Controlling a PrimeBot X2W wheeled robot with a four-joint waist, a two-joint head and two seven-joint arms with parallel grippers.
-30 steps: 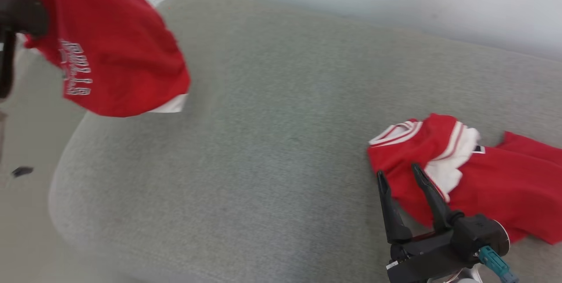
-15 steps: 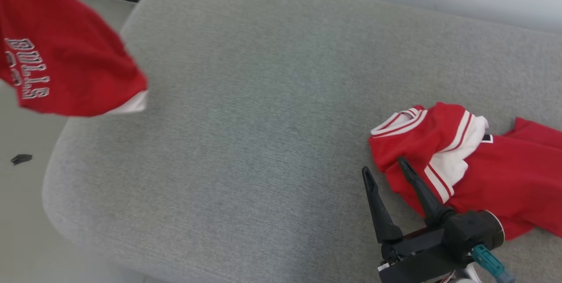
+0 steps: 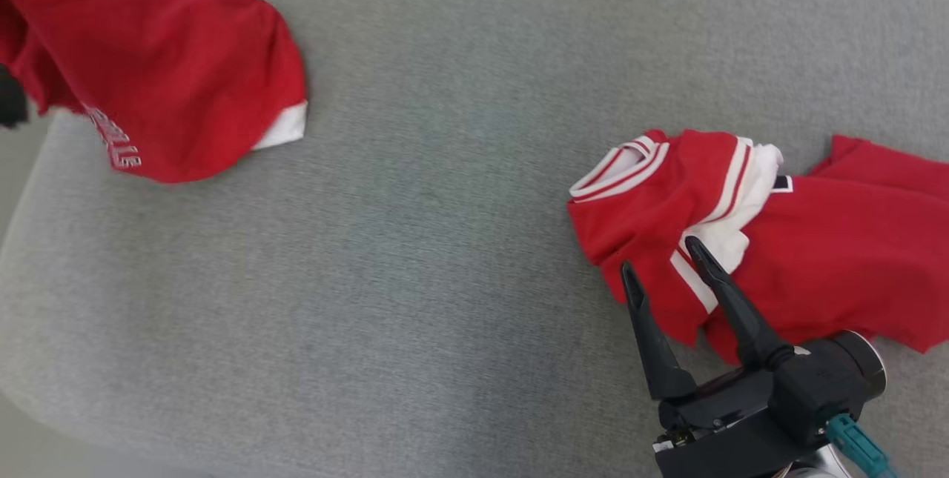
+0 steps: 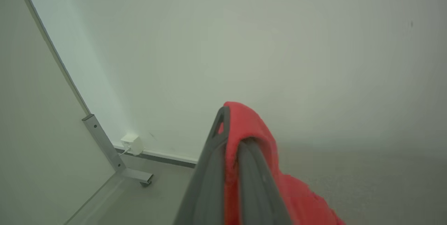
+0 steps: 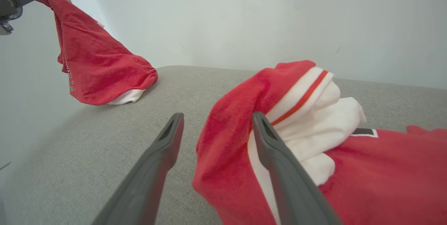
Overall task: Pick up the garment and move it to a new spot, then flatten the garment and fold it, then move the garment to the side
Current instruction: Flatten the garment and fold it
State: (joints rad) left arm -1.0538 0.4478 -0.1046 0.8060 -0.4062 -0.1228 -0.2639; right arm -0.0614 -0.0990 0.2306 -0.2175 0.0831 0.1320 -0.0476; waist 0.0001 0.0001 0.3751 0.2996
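1. At five o'clock in the head view, nearest the robot, the right gripper [image 3: 661, 258] stands with its fingers apart and nothing held; one finger lies over the edge of the striped-trim garment [image 3: 815, 241]. It seems to have no part in the carry, so it does best staying low and clear of that cloth, dragging nothing.
2. Just beyond, at three to four o'clock, the striped-trim garment lies crumpled on the grey cushion [image 3: 445, 256]. It takes up the right side, so the new spot should be well apart from it.
3. Across the middle, from six up to twelve o'clock, only cushion fabric shows. This is probably the best ground for flattening, with room on every side.
4. At ten o'clock hangs the garment [image 3: 185, 78], red with pale lettering. Its white-edged lower end appears to touch the cushion near the far left corner, while the rest is lifted.
   - The step in hand looks like the carry to a new spot.
   - To do it well, bring the cloth toward the centre and lower it slowly.
   - Let the low end land first, then draw away from it so the cloth spreads rather than heaps.
5. Farthest, at nine to ten o'clock, the left gripper [image 4: 231, 129] is clamped together on a bunched fold of the garment — red cloth is pinched between its fingers. A quick swing might tug the fold free, so release should wait until most of the cloth lies down.
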